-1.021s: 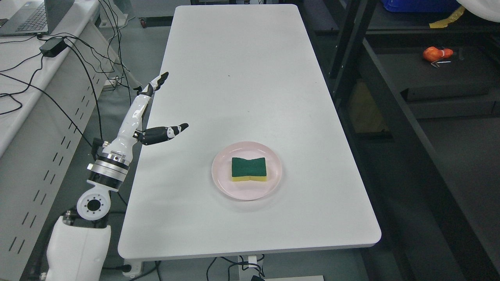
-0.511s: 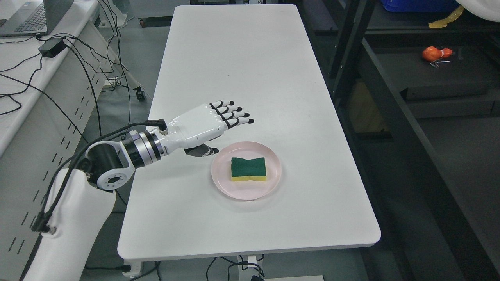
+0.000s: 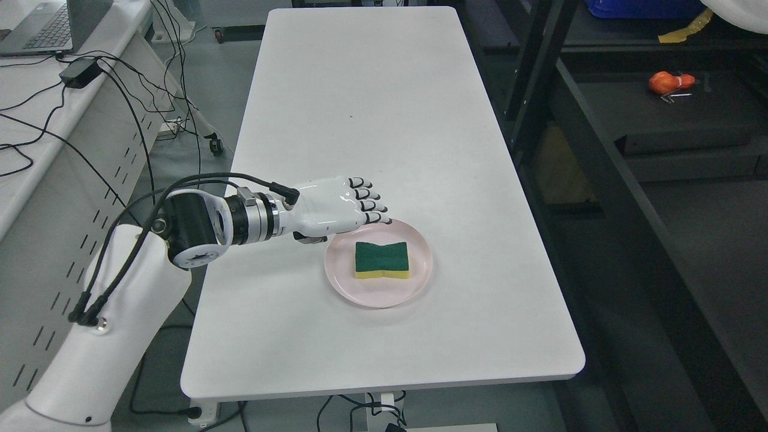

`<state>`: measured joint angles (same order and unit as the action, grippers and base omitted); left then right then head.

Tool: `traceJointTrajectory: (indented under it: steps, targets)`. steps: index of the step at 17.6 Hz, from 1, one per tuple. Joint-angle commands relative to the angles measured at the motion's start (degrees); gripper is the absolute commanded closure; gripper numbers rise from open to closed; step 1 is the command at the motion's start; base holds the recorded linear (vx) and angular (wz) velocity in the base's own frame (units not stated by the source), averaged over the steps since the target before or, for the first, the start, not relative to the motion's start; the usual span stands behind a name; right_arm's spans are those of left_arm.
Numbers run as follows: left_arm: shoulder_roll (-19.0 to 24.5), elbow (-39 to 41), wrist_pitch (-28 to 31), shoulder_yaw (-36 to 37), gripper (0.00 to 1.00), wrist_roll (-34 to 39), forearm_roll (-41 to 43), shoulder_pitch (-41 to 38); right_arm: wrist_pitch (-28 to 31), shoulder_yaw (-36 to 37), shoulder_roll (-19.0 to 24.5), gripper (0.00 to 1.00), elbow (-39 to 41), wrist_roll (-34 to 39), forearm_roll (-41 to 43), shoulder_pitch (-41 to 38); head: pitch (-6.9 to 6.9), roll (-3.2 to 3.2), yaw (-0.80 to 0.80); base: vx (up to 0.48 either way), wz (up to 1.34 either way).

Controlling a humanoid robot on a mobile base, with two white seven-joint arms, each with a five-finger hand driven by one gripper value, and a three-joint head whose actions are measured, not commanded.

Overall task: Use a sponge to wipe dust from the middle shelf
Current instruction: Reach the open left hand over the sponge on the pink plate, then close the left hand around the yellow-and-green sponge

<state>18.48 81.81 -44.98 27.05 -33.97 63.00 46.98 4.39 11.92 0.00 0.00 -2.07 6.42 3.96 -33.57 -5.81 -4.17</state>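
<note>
The long white counter (image 3: 360, 120) is seen running from near to far through the middle of the scene, bare but for one dish towards its near end. To the right, close beside it, the dark shelf unit (image 3: 600, 180) is found, with a small orange object (image 3: 671, 81) lying on one of its boards; which board counts as the middle shelf cannot be told from here. On the left a second desk (image 3: 36, 78) with cables and a laptop is glimpsed.

The left robot hand (image 3: 336, 207) is held over the counter, palm down, its fingers (image 3: 367, 207) extended and relaxed, nothing grasped. Its fingertips are placed just at the far rim of the pink plate (image 3: 420, 282). The right arm is not shown at all.

The sponge (image 3: 382, 260) is lying flat in the middle of the plate, green scouring face up, yellow foam beneath, waisted in the middle.

The step in hand is judged to be the reach for the sponge. It would be done best if the hand were carried on rightward until centred above the narrow waist, then lowered with thumb and fingers on opposite long edges. The foam should be pinched gently, so the light plate is not dragged or tipped.
</note>
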Motion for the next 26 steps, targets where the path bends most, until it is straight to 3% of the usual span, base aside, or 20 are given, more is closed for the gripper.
traceJointTrajectory:
  steps: [1,21,26]
  targets:
    - [-0.2,-1.2,0.0,8.5,0.14,-0.1,4.2,1.7,0.0,0.0,-1.0,0.00,1.0,0.0,0.0,0.0,0.00,0.00,0.00,0.000,0.00]
    - [-3.9,-5.7,0.0,8.5,0.23,0.4,8.8,-1.4,0.0,-0.1,-1.0,0.00,1.0,0.0,0.0,0.0,0.00,0.00,0.00,0.000,0.00]
    - [-4.1,-5.7,0.0,3.7,0.46,0.2,8.6,-2.4,0.0,0.0,-1.0,0.00,1.0,0.0,0.0,0.0,0.00,0.00,0.00,0.000,0.00]
